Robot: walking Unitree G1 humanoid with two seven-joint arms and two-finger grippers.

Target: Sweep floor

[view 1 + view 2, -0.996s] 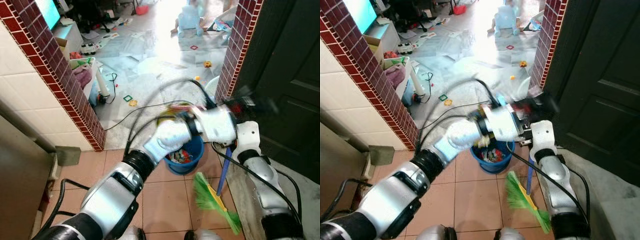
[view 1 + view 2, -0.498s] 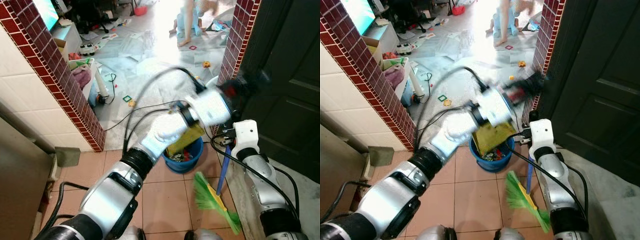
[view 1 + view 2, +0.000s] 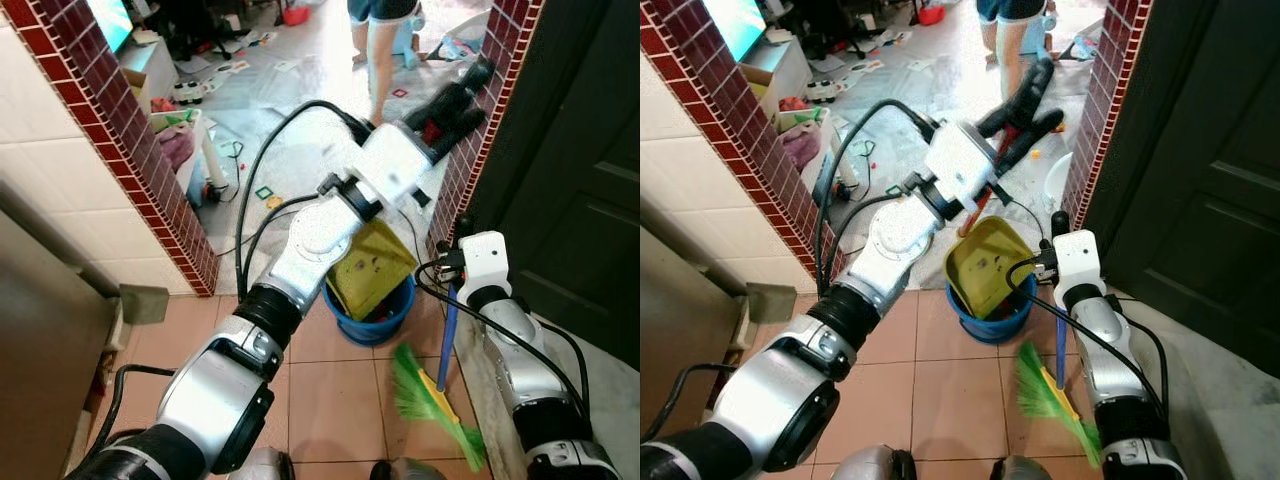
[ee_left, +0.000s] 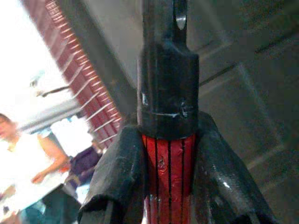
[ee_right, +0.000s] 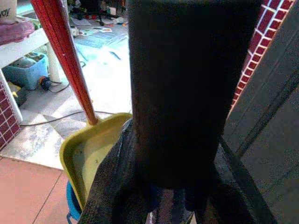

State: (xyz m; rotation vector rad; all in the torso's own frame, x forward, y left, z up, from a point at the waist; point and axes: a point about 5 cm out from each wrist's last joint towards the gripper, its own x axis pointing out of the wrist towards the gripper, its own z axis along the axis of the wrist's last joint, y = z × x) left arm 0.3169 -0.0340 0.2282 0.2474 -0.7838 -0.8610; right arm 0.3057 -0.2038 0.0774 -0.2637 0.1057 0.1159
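My left gripper [image 3: 452, 103] is raised high and shut on the red, black-capped handle [image 4: 168, 154] of a yellow dustpan [image 3: 372, 268]. The pan hangs steeply tilted, its lower edge inside a blue bucket [image 3: 388, 320] that holds litter. My right gripper [image 3: 448, 276] is shut on the blue handle of a broom [image 3: 447, 342] standing upright beside the bucket, its green bristles [image 3: 422, 392] on the tiled floor. In the right wrist view the black top of the broom handle [image 5: 187, 93] sits between the fingers, with the dustpan [image 5: 93, 154] beyond.
A dark door [image 3: 585, 150] stands close on the right. Brick pillars [image 3: 130, 160] frame a doorway. Beyond it lie scattered toys, papers and cables [image 3: 255, 215], and a person's legs [image 3: 385, 45] stand there. A raised grey ledge [image 3: 600, 380] runs along the right.
My left arm has swung up and forward, raising the handle and tipping the dustpan steeply over the bucket. A person has walked into the room beyond. The broom has stayed in place.
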